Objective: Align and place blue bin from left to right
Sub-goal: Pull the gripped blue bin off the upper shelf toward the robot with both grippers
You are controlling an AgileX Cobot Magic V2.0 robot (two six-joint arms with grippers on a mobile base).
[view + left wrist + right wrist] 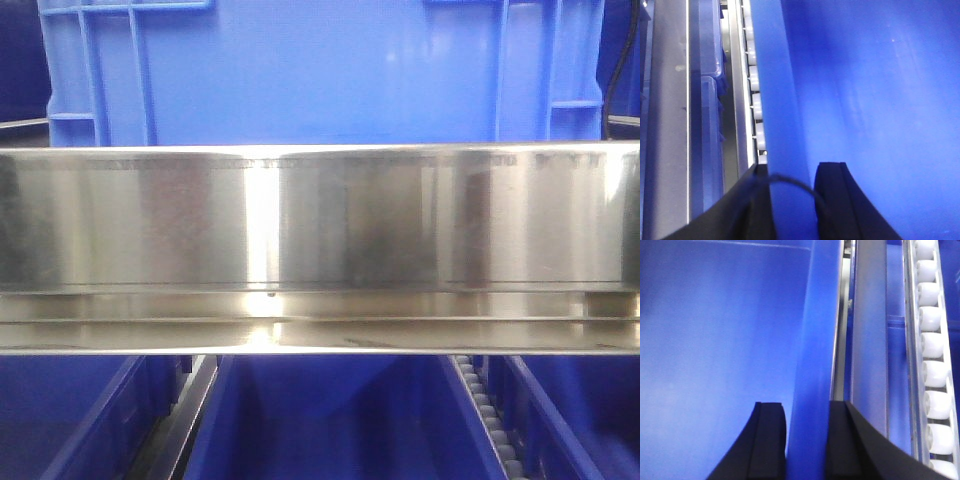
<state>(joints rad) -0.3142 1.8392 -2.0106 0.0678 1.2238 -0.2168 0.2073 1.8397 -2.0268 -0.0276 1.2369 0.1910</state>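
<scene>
**Blue Bin Gripped at Both Side Walls**

A steel rack beam [320,230] spans the front view, and roller tracks [932,365] border the lane edges. The blue bin [880,100] sits in this lane with its walls just beside the rollers. The left gripper [795,172] and right gripper [802,407] each straddle a wall rim, narrowly closed on it. The step in hand appears to be the two-arm grasp. The next move calls for synchronised travel along the lane, keeping the bin level and square.

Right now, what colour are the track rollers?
White; rollers beside the blue bin show best in the right wrist view.
</scene>
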